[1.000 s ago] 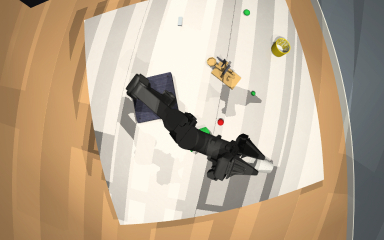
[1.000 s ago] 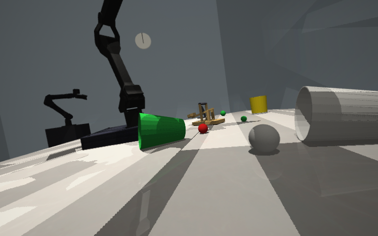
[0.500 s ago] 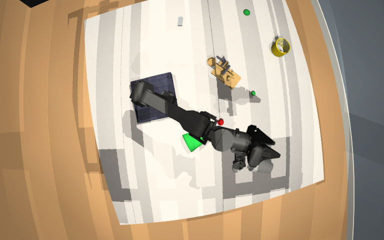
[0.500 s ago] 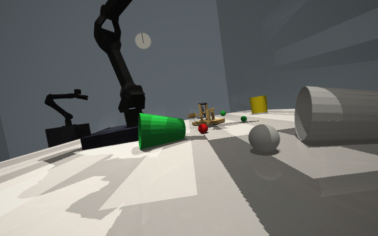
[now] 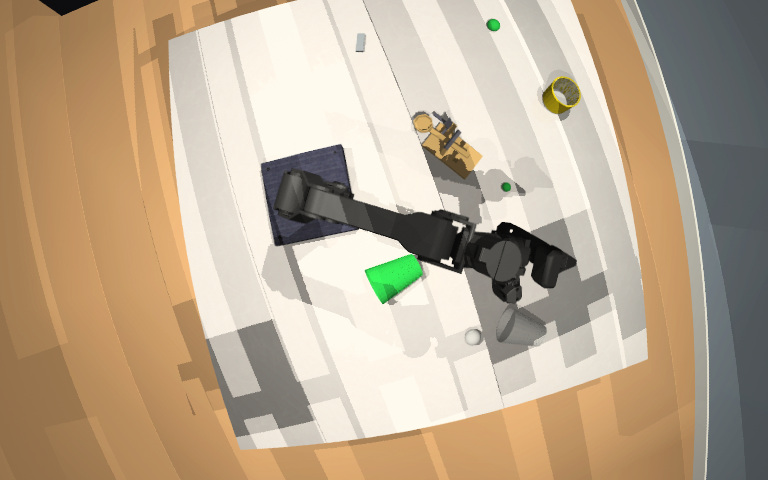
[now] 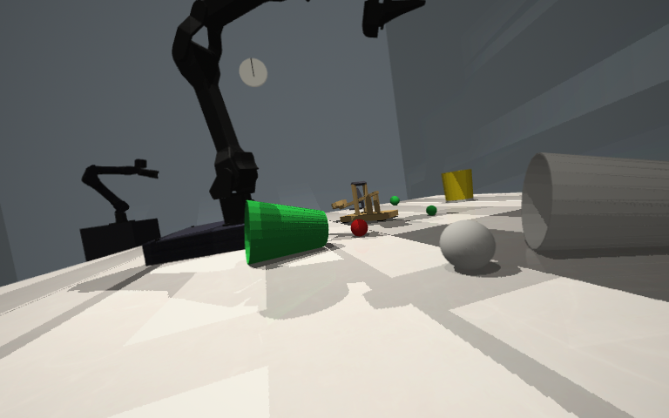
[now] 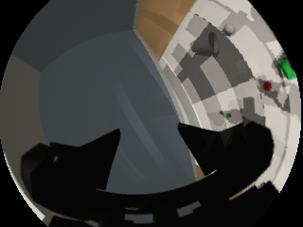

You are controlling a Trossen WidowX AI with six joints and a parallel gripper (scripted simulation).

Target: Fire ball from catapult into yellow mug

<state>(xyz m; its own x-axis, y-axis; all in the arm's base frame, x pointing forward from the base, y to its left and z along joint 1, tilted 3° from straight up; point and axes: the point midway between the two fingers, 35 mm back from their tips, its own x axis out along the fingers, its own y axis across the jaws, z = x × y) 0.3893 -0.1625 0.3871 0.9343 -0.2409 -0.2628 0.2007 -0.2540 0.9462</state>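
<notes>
The wooden catapult point(image 5: 473, 159) point(image 6: 369, 216) stands on the table, its round cup point(image 5: 423, 122) at the end away from the small green ball point(image 5: 506, 186) point(image 6: 431, 210) point(image 7: 228, 115). The yellow mug point(image 5: 550, 98) point(image 6: 457, 185) stands upright at the far right. A larger green ball point(image 5: 493, 24) point(image 6: 395, 200) lies beyond the catapult. A red ball point(image 6: 359, 227) point(image 7: 267, 85) lies between the catapult and green cup, hidden in the top view. A white ball point(image 5: 473, 337) point(image 6: 467, 245) point(image 7: 229, 29) lies by the grey cup. My gripper point(image 7: 149, 129) is open and empty, high above the table.
The green cup point(image 5: 393, 277) point(image 6: 286, 232) point(image 7: 287, 68) and grey cup point(image 5: 523, 329) point(image 6: 601, 206) point(image 7: 203, 45) lie on their sides. A small grey block point(image 5: 360, 43) lies at the top. The arm reaches from its dark base plate point(image 5: 328, 158) over the table.
</notes>
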